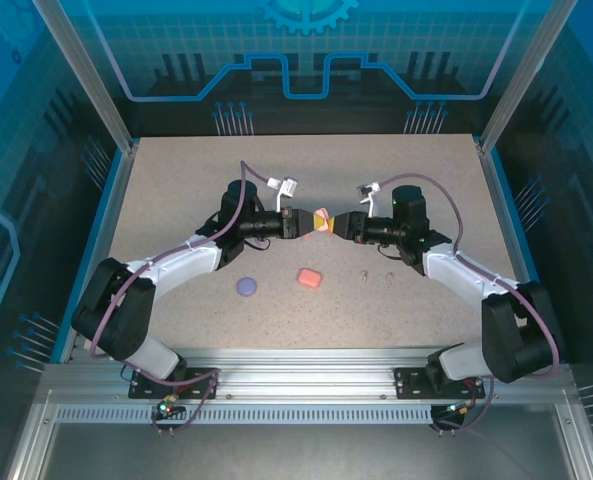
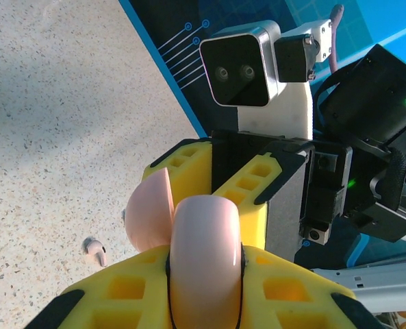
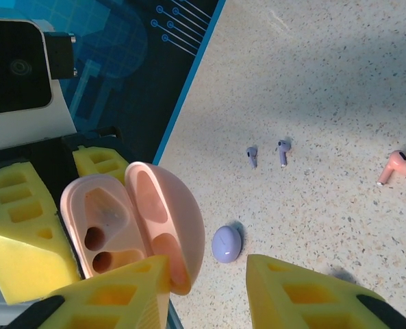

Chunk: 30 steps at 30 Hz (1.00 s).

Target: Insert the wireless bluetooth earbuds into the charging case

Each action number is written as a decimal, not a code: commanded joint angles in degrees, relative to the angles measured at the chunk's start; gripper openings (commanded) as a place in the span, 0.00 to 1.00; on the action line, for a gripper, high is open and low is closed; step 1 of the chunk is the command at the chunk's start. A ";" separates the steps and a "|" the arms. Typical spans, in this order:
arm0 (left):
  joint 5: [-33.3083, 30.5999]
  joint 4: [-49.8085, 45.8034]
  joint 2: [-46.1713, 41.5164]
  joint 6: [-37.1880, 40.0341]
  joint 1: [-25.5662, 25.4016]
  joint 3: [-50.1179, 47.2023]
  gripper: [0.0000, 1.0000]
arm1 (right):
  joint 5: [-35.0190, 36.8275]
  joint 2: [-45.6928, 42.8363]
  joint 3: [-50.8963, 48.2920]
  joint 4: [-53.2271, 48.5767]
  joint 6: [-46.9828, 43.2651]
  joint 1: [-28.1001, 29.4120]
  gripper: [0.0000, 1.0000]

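Spotter: Texture first. What did you have in hand?

Me: Smooth, glossy plastic. My left gripper [image 2: 206, 291] was clamped hard on the charging case [image 2: 204, 240], a pale pink pebble rounded all over, squeezed between my blocky yellow fingers [image 2: 127, 295] with their square hollows. Its lid [image 3: 168, 219] hung open and two dark sockets [image 3: 93, 238] showed in the base.

Spotter: And the right?

Me: My right gripper [image 3: 206, 277] had its jaws apart, with table showing through the gap. One finger sat right by the lid; whether it touched, I couldn't tell.

Spotter: Earbuds?

Me: Down on the speckled, gritty table [image 3: 312, 82]. Two lavender earbuds [image 3: 252, 157] lay side by side, tiny stemmed things, and a salmon-pink earbud [image 3: 396, 166] lay well apart from them. A pale earbud [image 2: 93, 250] lay below my left wrist, blurred, its shape hard to read.

Spotter: Anything else tough to see?

Me: From above, the case was a sliver pinched between two gripper noses, and the buds were mere specks. A lavender case [image 3: 226, 245], egg-smooth and shut, lay near the lavender pair. A coral case [image 1: 309, 277], squarish with soft corners, sat beside it.

Spotter: Pose?

Me: Both arms [image 1: 191, 262] reached forward, elbows out, forearms angled inward, wrists level. The grippers met nose to nose over mid-table, with the case held clear of the surface.
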 commanded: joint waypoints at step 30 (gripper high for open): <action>-1.50 -3.21 0.30 2.05 -1.33 1.94 0.69 | 1.47 2.43 9.43 -10.17 -5.82 0.35 0.00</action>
